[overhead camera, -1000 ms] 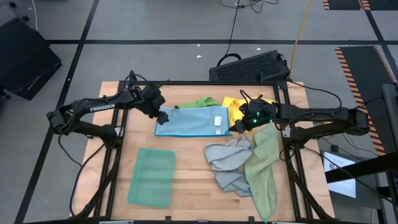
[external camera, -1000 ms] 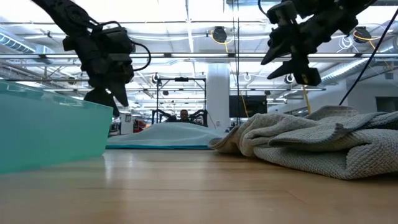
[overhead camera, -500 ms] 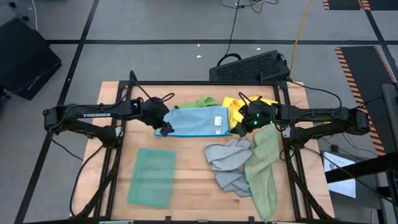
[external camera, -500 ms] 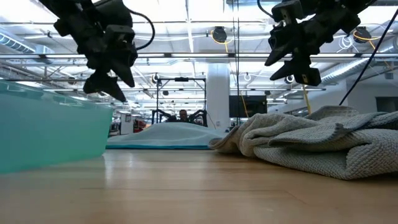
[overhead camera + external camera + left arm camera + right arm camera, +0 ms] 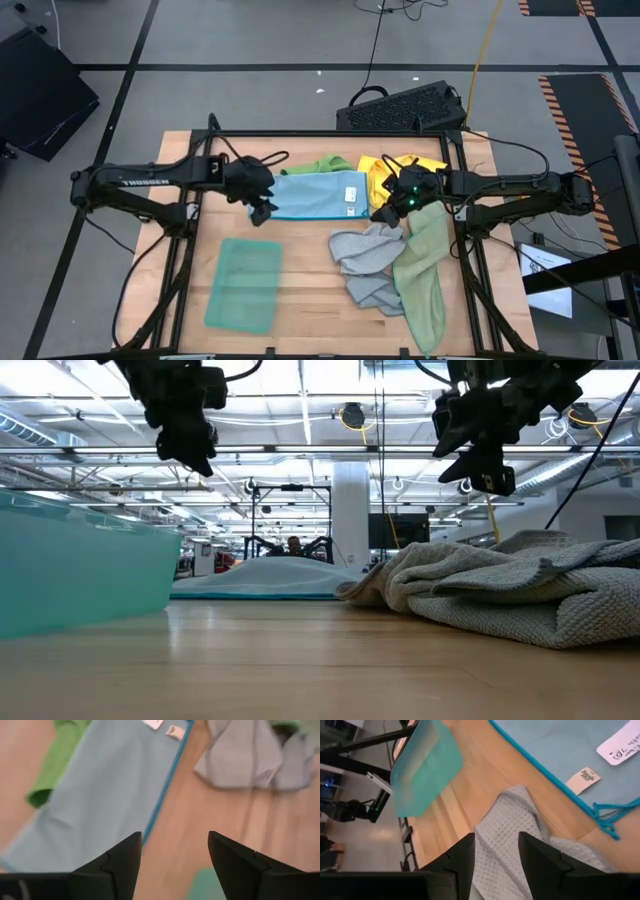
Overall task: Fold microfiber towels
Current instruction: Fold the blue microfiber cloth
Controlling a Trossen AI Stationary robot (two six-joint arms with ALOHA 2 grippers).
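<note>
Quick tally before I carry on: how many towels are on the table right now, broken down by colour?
Light blue towel: 1
Bright green towel: 1
Yellow towel: 1
Grey towel: 1
Pale sage green towel: 1
Total: 5 towels
</note>
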